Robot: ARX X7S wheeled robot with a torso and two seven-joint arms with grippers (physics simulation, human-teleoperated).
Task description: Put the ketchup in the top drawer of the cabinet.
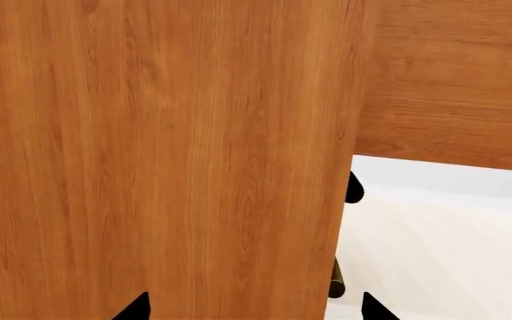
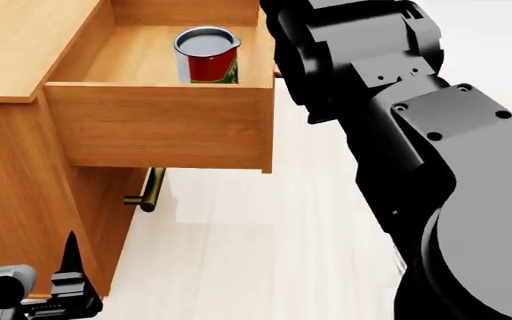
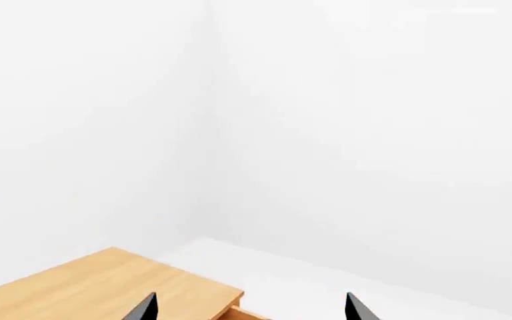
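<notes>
The large orange-brown wooden cabinet [image 2: 25, 167] has its top drawer [image 2: 163, 123], a box of the same wood, pulled out so the load sits inside. The small red-labelled tin of ketchup [image 2: 207, 57] stands upright there, touching nothing else. The right gripper [image 3: 251, 308] points away, fingers spread and empty; the left gripper [image 2: 25, 267] hangs low beside the cabinet, likewise spread.

left tool [image 2: 23, 257] low, spread — right tool [image 3: 251, 307] raised, spread

Smooth wood cabinet [image 2: 25, 167], metal-lid ketchup [image 2: 208, 57]
</notes>
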